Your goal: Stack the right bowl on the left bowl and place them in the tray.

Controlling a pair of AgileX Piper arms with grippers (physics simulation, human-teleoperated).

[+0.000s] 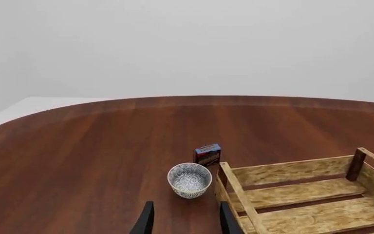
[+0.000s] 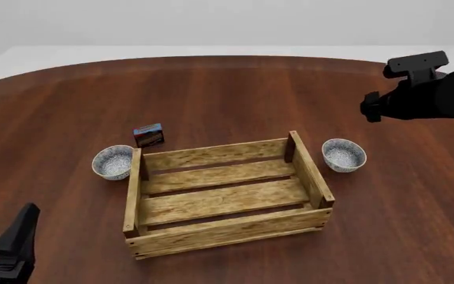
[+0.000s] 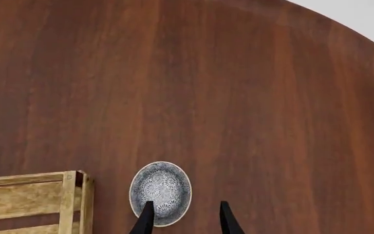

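The left bowl, patterned blue-white, stands upright on the table just outside the wooden tray's left end. The right bowl stands just outside the tray's right end. Nothing lies in the tray. My left gripper is open and low near the table's front left, well short of the left bowl. My right gripper is open and high above the table, looking down, with the right bowl partly behind one finger. The right arm hovers beyond and to the right of that bowl.
A small dark red-and-blue box stands behind the left bowl, close to the tray's far left corner. The round brown table's far edge curves behind everything.
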